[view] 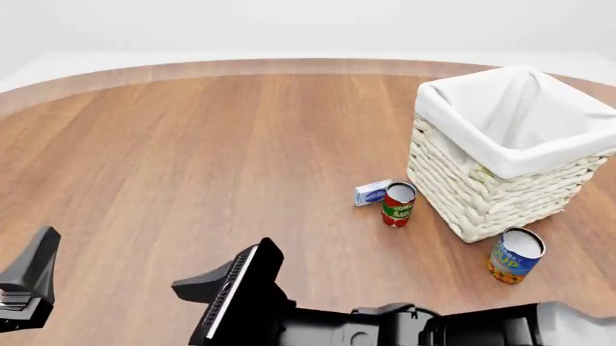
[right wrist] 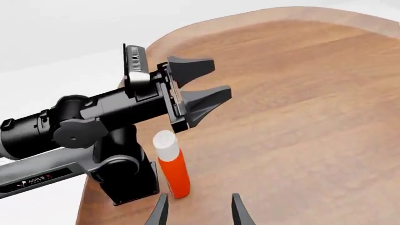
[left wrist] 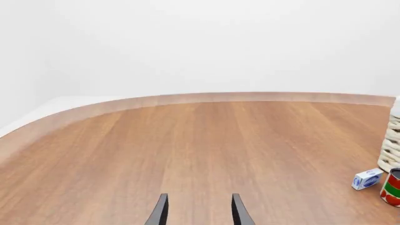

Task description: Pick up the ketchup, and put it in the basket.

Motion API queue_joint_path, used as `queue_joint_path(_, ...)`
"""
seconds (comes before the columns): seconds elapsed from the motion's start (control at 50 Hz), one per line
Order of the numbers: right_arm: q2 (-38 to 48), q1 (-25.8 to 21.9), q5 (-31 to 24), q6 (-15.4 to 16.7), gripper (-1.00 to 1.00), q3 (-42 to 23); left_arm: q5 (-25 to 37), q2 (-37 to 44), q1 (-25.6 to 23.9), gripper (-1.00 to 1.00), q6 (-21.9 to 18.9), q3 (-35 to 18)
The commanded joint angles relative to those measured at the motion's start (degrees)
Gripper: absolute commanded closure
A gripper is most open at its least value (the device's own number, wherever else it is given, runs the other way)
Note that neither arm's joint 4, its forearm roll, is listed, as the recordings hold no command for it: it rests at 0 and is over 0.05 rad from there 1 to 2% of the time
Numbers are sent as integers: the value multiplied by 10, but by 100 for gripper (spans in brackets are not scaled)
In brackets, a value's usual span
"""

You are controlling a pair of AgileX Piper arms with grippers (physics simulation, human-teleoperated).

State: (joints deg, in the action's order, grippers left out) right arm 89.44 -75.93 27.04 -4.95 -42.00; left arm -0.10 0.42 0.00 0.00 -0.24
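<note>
Your right claw hangs open just short of the ketchup, upright beside the left arm's base, left claw also open. It looks light, rigid, slick: pinch mid-body, below the cap.

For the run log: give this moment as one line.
left gripper: open, empty | right gripper: open, facing ketchup | ketchup: upright on table, ungrasped | basket: no ketchup visible

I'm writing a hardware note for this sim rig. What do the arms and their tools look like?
Both arms are matte black. In the right wrist view the left arm has rounded joint housings, a grey lower link with white "AGILE X" lettering, and a left tool with two black wedge-shaped fingers. The right tool looks the same. No cables show.
</note>
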Motion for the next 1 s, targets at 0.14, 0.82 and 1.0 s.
queue_joint_path(0.14, 52, -47, -7, -50, -100, -43, 0, 0, 0, -100, 0, 0)
queue_joint_path(0.82, 128, -67, -15, -70, -100, -108, 0, 0, 0, -100, 0, 0)
queue_joint_path(1.0, 138, -69, -23, -77, -100, -125, 0, 0, 0, -100, 0, 0)
